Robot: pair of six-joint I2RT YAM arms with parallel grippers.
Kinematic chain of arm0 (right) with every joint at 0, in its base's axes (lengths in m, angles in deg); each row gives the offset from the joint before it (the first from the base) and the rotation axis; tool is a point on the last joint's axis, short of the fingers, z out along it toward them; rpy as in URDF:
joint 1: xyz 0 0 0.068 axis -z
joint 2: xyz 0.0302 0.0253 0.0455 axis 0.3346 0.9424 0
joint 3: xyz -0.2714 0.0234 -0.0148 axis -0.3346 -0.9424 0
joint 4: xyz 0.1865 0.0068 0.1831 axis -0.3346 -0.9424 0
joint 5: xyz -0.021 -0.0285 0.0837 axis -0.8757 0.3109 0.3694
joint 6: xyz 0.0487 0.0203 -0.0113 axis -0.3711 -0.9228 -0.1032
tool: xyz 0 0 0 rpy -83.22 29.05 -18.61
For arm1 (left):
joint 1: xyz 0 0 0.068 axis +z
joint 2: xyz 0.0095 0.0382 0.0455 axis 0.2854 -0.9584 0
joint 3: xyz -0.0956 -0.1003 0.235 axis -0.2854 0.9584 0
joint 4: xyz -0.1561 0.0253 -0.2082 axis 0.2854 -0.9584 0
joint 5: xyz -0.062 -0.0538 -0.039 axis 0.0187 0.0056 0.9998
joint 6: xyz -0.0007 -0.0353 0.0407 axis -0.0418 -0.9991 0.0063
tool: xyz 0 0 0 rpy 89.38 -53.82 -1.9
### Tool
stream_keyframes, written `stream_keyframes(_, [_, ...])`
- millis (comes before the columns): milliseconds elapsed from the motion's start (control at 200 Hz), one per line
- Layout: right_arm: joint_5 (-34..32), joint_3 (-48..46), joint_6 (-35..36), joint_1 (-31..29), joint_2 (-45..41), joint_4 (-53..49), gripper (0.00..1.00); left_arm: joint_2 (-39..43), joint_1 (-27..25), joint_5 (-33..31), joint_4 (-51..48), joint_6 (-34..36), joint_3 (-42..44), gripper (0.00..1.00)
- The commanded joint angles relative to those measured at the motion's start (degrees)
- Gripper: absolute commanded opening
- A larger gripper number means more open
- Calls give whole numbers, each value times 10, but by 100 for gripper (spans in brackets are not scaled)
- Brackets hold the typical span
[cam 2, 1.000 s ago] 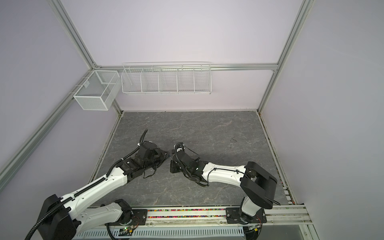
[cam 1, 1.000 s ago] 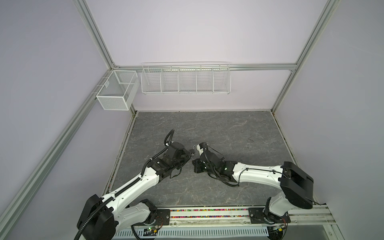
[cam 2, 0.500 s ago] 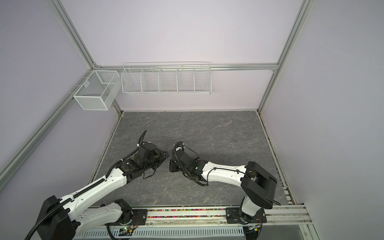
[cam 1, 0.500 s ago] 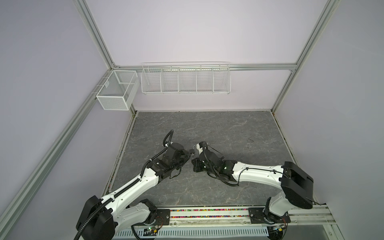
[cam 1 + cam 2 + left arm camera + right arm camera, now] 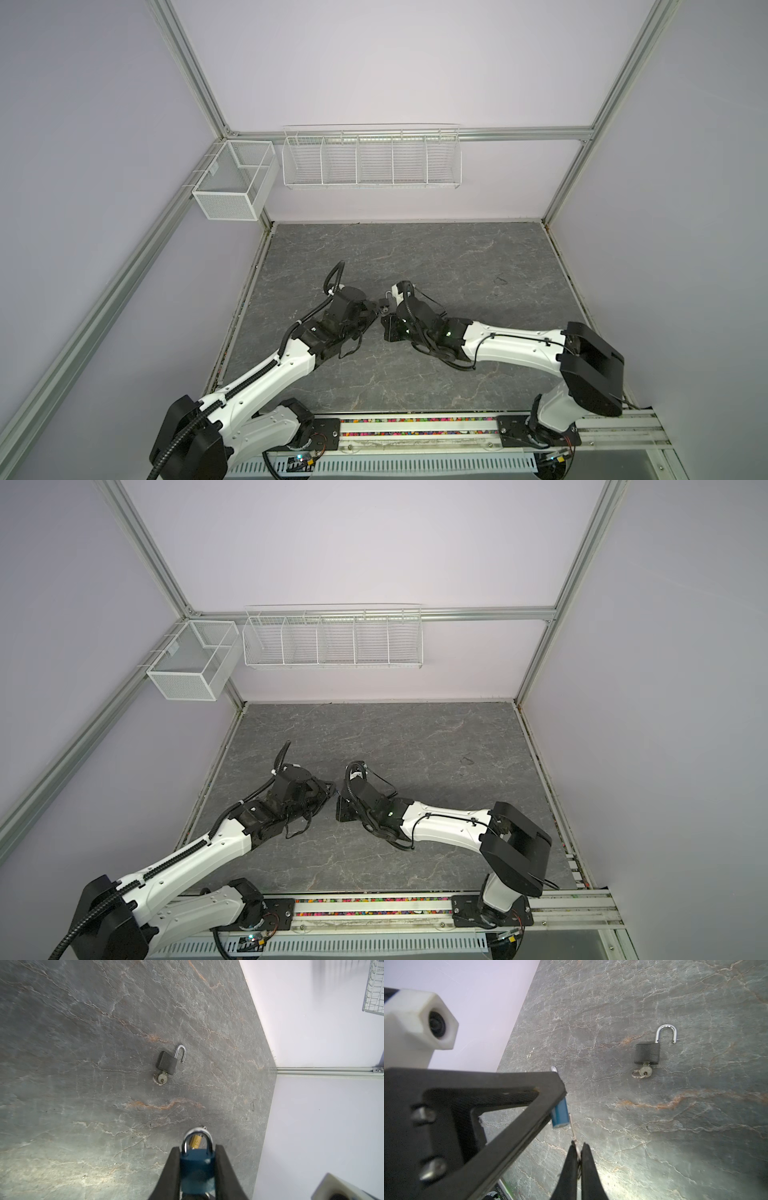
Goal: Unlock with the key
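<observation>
- While the left claw [image 5: 197, 1147] clamps the blue padlock [image 5: 197, 1169] by its two flat sides, the right claw [image 5: 577, 1144] is pinched tight on the key [image 5: 572, 1124], blade pointing out past the fingertips.
- Look at that lock: it is lifted clear of the table [image 5: 83, 1064], its shackle [image 5: 197, 1133] sticks out beyond the left fingers [image 5: 173, 1159], and both shackle legs are down in the body, so it reads as locked.
- Over in the right wrist view, the key blade runs from the closed tips up past the bottom corner of the blue padlock, its tip just beside the body. The tip is not in the keyhole.
- One big black left finger [image 5: 488, 1088] fills that same view, with the blue body peeking out just past its corner.
- From both top views, the two arms meet nose to nose low over the near middle of the table, a little left of centre.
- Further out on the bare stone-pattern surface lies a black padlock [image 5: 647, 1053], flat on its side and well apart from both claws.
- Its shackle is swung open, one leg free of the body.
- Another key [image 5: 646, 1071] is stuck in its base, with a split ring [image 5: 635, 1073] hanging off it onto the table.
- At the back, a white wire rack [image 5: 372, 160] hangs on the rear wall and a white mesh box [image 5: 232, 187] hangs in the left corner.
</observation>
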Motion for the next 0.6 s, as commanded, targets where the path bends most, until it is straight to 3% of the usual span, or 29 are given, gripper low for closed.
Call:
stream_keyframes(0, [10, 16, -11, -11, 11, 15, 6, 9, -1, -18, 5, -14, 12, 0])
stream_keyframes(595, [-13, 26, -11, -17, 11, -10, 6, 20, -1, -27, 13, -27, 20, 0])
